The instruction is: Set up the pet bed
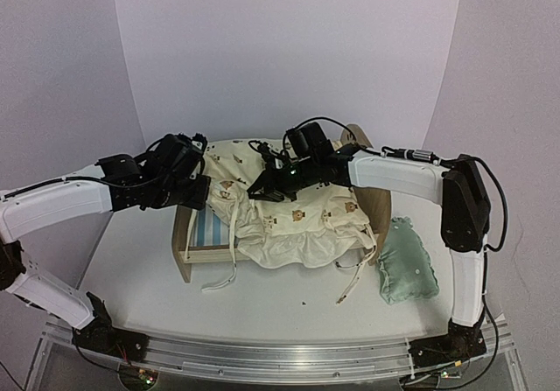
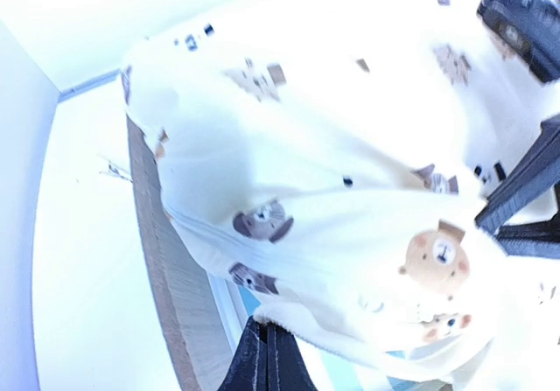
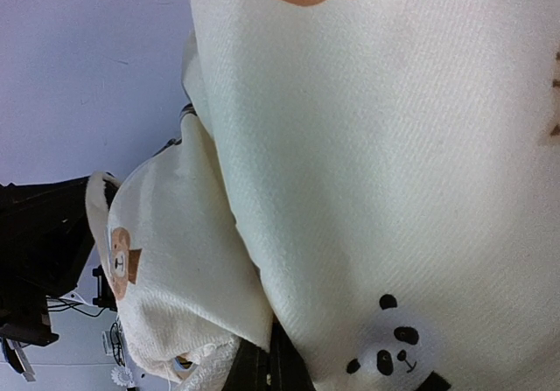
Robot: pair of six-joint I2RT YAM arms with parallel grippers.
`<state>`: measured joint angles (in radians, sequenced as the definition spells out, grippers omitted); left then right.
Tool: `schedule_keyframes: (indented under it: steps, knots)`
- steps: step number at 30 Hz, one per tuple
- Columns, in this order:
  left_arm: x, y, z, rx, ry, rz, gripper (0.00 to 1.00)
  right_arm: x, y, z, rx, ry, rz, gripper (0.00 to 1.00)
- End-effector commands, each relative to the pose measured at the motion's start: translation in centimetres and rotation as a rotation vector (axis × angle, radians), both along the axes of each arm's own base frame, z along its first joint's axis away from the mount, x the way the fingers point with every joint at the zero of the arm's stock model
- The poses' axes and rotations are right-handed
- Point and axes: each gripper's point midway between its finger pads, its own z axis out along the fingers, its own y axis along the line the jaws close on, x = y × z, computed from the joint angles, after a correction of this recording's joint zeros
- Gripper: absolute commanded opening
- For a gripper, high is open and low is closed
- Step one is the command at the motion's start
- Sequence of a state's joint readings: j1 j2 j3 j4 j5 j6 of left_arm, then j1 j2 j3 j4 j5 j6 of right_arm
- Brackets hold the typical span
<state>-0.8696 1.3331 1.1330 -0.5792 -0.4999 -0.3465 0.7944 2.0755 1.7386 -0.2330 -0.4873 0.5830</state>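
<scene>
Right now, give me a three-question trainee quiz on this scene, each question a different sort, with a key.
1. Short answer: on which side of the bed does the pillow lie?
2. Multiple choice: the left gripper and right gripper are both shut on: A) cloth cover B) pillow C) bed rail.
3. True or false: the cloth cover lies flat inside the bed.
Key: 1. Right, on the table. 2. A. 3. False: it is bunched and hangs over the bed's front edge.
</scene>
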Motion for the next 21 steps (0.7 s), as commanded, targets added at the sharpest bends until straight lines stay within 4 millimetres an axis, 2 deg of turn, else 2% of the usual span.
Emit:
schedule_keyframes:
  steps: [1,4,8,11,17,21]
  knots:
    - [0.8,0.8,5.2,-0.041,-0.118,0.044,0.0,0.6,-0.3,1.2,0.012,-0.033,-0.009,0.0]
    - [1.3,0.9,6.8,-0.03,-0.16,0.054,0.0,0.7,-0.1,1.2,0.013,-0.031,-0.008,0.0]
    - [1.9,1.3,7.5,-0.001,-0.192,0.078,0.0,0.7,-0.1,0.7,0.008,-0.021,-0.008,0.0]
    - [1.9,1.5,6.8,0.016,-0.187,0.085,0.0,0.7,-0.1,0.2,0.003,-0.013,-0.009,0.0]
    - [1.1,2.3,2.7,0.051,-0.094,0.118,0.0,0.6,0.1,-0.6,0.0,0.012,-0.006,0.0]
    - [0.1,3.2,1.5,0.035,-0.055,0.144,0.0,0.6,0.3,-1.2,-0.002,0.029,0.0,0.0]
